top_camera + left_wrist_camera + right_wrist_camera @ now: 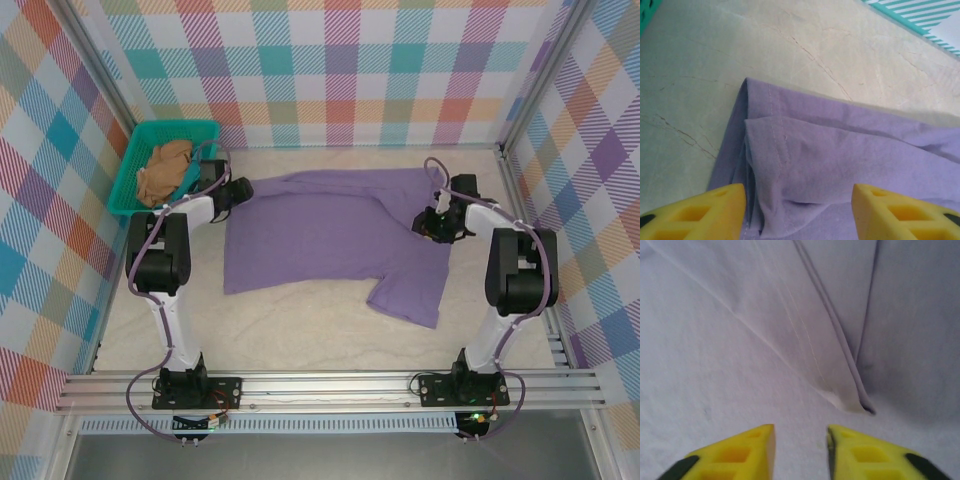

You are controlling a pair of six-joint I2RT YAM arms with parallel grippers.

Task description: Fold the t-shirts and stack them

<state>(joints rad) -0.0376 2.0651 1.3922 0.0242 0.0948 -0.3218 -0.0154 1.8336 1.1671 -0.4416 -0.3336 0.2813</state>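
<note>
A lavender t-shirt (330, 235) lies spread on the table, with one sleeve pointing toward the near right. My left gripper (243, 188) hovers over its far left corner. In the left wrist view that gripper (799, 206) is open, its yellow fingers (715, 210) set wide above a folded hem of the lavender t-shirt (840, 150). My right gripper (430, 225) is over the shirt's right side. In the right wrist view it (801, 440) stands open above the cloth, just short of a folded edge (840, 385). A tan t-shirt (165, 170) lies crumpled in the basket.
A teal plastic basket (175, 128) stands at the far left corner of the pale table (300, 330). Checked walls close in the back and both sides. A metal rail runs along the near edge, where the arm bases are bolted.
</note>
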